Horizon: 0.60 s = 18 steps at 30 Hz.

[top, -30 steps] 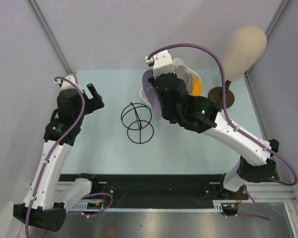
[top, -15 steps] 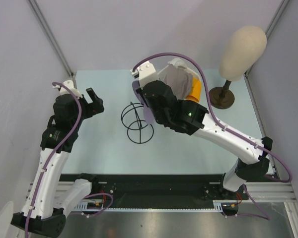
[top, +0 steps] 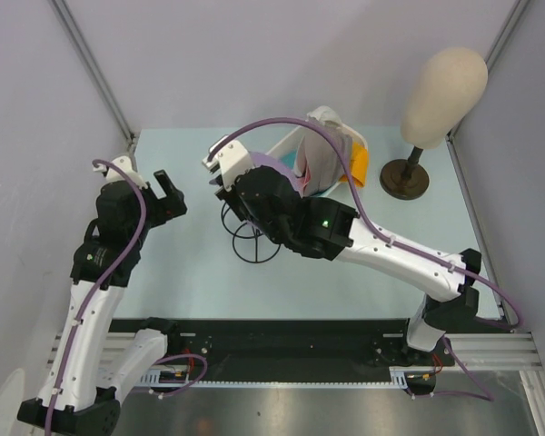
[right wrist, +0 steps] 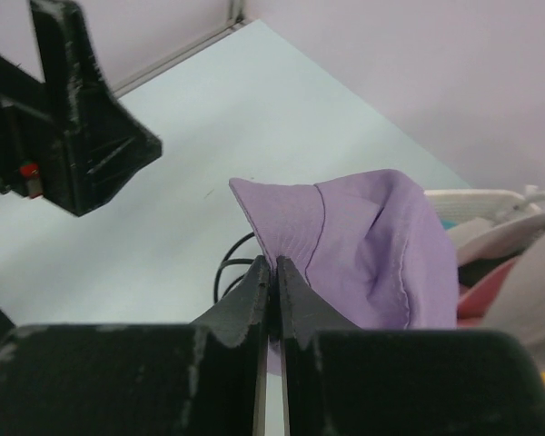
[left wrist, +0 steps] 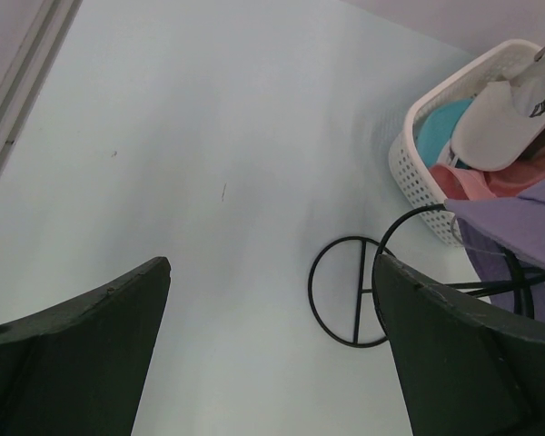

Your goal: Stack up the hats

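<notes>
Over the middle of the pale surface point(top: 191, 263), the right gripper point(right wrist: 272, 268) is clenched on the brim edge of the lavender bucket hat point(right wrist: 354, 245), its two fingers pressed together with only a thin fold of fabric between them. From the pinch the hat stands up as a crumpled peak in the right wrist view. It is held above the black wire stand point(top: 250, 232), whose ring base rests on the surface; whether the fabric touches the wire cannot be told. Just behind the stand sits a white basket point(left wrist: 418, 173) with a perforated wall. It holds the teal hat point(left wrist: 440, 127) and the pink hat point(left wrist: 490, 182), with a white baseball cap point(left wrist: 504, 118) lying on top of them. The orange hat point(top: 359, 165) shows at the basket's right end in the overhead view. To the left, well apart from the stand, the left gripper point(left wrist: 271, 263) hangs released, its fingers spread wide with nothing between them and only bare surface below. At the far right corner a beige mannequin head point(top: 445, 86) stands upright on a dark round foot, away from both arms.
</notes>
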{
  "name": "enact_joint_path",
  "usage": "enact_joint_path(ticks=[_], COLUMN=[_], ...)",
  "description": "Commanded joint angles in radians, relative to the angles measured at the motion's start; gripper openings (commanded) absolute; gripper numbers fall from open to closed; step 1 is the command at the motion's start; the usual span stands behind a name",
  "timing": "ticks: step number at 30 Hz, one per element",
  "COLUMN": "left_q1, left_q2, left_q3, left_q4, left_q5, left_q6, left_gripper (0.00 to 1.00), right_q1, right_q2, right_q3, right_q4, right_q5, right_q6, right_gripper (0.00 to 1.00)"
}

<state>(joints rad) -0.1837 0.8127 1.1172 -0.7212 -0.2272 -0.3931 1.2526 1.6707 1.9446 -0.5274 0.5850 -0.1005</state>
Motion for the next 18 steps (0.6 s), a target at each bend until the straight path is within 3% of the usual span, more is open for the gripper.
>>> enact_joint_path(ticks=[1, 10, 18], left_q1=[0.006, 0.007, 0.01], left_q2=[-0.009, -0.036, -0.069], left_q3=[0.0, 0.0, -0.023], left_q4=[-0.023, -0.07, -0.09], left_q5=[-0.069, -0.129, -0.149], left_q6=[-0.047, -0.078, -0.078], left_gripper=[1.0, 1.0, 1.0], right_q1=[0.008, 0.013, 0.01], right_q2=[0.017, 0.081, 0.155], right_q3=[0.013, -0.012, -0.056], right_q4=[0.032, -0.045, -0.032], right_q5=[-0.131, -0.333, -0.35], right_q6=[0.021, 0.071, 0.076], right_gripper=[0.08, 0.1, 0.1])
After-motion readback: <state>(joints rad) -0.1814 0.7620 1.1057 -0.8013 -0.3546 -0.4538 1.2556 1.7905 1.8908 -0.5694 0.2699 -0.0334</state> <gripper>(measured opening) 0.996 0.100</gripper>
